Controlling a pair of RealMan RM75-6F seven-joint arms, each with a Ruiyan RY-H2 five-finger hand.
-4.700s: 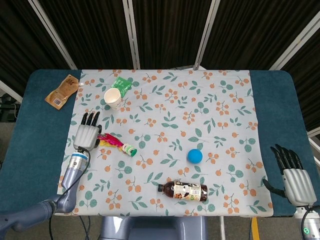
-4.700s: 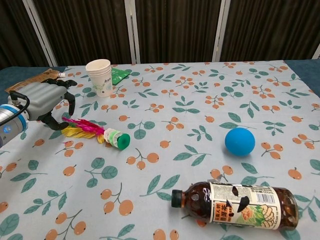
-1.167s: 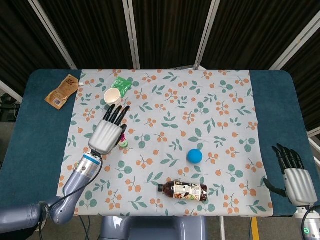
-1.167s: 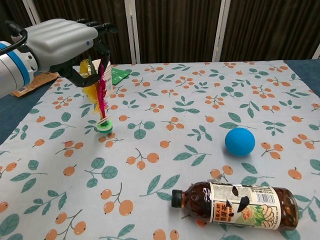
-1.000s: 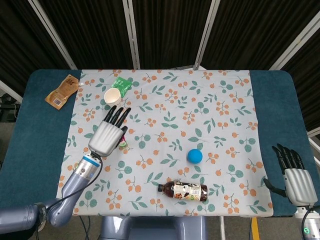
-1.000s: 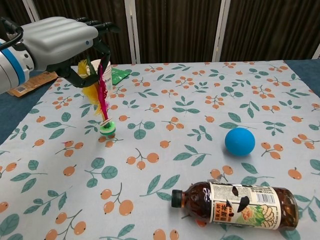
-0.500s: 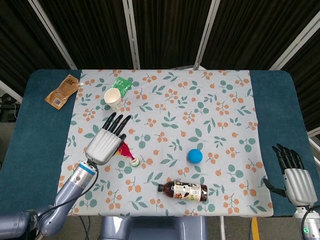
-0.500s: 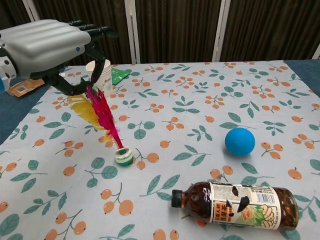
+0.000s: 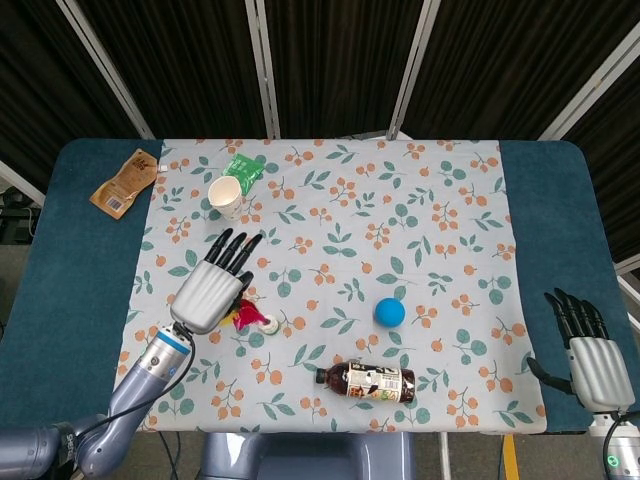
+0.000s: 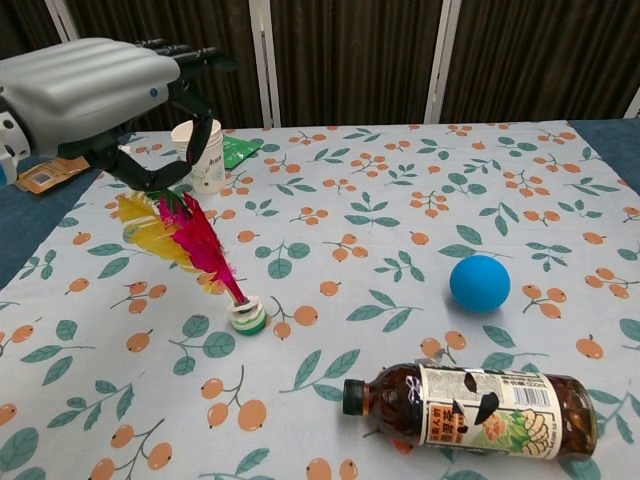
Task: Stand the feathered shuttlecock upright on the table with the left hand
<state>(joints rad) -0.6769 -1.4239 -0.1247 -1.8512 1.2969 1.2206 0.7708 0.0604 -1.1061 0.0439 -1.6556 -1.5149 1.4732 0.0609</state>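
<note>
Left robot hand (image 10: 95, 95) hovers fingers spread, holding nothing, just above the pink-and-yellow feathered shuttlecock (image 10: 205, 262). Shuttlecock sits below and right of it on the floral-clothed bench (image 10: 400, 250), green-white base down, feathers leaning left toward the hand, apparently free. Release step; next, lift clear without brushing feathers, or re-straighten if it tips. Right robot hand (image 9: 592, 355), far right, open, idle.

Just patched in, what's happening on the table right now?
The left hand hovers above the feathered shuttlecock, whose base sits on the tablecloth while its feathers lean left toward the hand, not upright. Whether the fingers touch the feathers is unclear. The right hand rests open at the table's right edge.
</note>
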